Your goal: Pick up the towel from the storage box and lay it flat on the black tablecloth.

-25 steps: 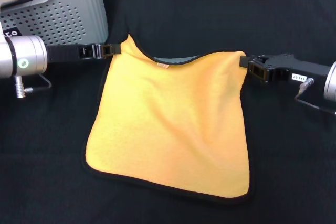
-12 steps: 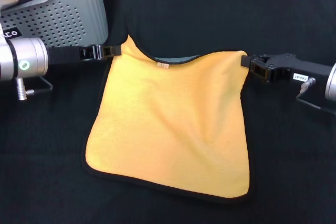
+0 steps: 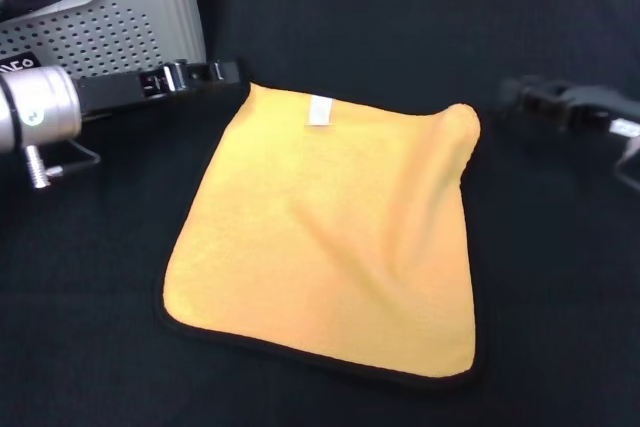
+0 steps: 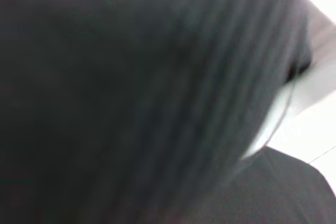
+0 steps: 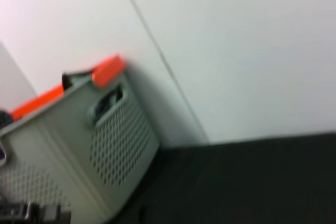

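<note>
The towel [image 3: 325, 232] lies spread flat on the black tablecloth [image 3: 400, 27], yellow-orange face up, with dark edging and its white tag [image 3: 320, 109] at the far edge. My left gripper [image 3: 236, 72] is open and hovers just off the towel's far left corner, free of it. My right gripper [image 3: 505, 107] is open and a short way right of the towel's far right corner, which is slightly rumpled. The light grey storage box [image 3: 120, 17] stands at the back left and also shows in the right wrist view [image 5: 105, 140].
The left arm's silver wrist [image 3: 40, 112] reaches in front of the box. A white wall [image 5: 236, 51] rises behind the table. An orange object [image 5: 107, 69] sits at the box's rim. The left wrist view shows mostly dark blur.
Both grippers have let go of the towel's far corners and pulled away, the left up, the right to the right. The towel's far edge has dropped flat onto the cloth.
</note>
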`<action>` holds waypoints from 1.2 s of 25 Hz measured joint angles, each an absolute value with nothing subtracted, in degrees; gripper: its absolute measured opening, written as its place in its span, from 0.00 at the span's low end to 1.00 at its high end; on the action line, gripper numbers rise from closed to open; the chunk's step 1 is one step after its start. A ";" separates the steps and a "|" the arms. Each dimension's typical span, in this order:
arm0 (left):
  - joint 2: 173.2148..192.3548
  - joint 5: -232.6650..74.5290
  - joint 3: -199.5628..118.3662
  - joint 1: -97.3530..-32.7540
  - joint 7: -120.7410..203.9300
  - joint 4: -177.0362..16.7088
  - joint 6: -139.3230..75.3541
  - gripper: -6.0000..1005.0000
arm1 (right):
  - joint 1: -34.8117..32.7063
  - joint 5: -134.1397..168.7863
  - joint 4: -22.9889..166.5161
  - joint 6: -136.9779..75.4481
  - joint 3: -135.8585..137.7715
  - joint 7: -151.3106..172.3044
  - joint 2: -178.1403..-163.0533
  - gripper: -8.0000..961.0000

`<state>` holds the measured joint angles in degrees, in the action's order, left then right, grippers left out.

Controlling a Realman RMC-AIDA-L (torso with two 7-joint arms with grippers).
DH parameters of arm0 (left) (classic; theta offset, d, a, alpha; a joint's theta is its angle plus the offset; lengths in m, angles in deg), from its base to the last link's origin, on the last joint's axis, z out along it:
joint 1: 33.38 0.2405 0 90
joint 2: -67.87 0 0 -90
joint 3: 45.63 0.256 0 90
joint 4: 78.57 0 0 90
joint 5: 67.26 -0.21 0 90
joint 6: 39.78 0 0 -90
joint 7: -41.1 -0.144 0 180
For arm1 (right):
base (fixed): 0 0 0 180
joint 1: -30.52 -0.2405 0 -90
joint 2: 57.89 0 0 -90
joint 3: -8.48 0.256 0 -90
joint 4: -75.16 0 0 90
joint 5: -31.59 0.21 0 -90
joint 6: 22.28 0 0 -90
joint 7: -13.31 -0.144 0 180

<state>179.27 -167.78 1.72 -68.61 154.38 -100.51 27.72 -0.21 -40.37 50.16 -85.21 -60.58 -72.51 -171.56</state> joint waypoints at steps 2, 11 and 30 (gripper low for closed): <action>178.96 -166.89 1.36 -67.72 153.38 -101.22 29.49 0.32 | 0.79 -40.38 49.03 -86.01 -59.61 -72.50 -171.32 0.38; 178.44 -163.65 0.63 -64.12 127.57 -106.16 53.13 0.53 | 6.15 -43.49 42.25 -109.44 -56.75 -60.38 -170.66 0.65; 176.40 -166.62 1.82 -61.80 105.41 -107.33 76.49 0.64 | 5.56 -46.62 34.41 -125.20 -63.51 -58.45 -174.07 0.79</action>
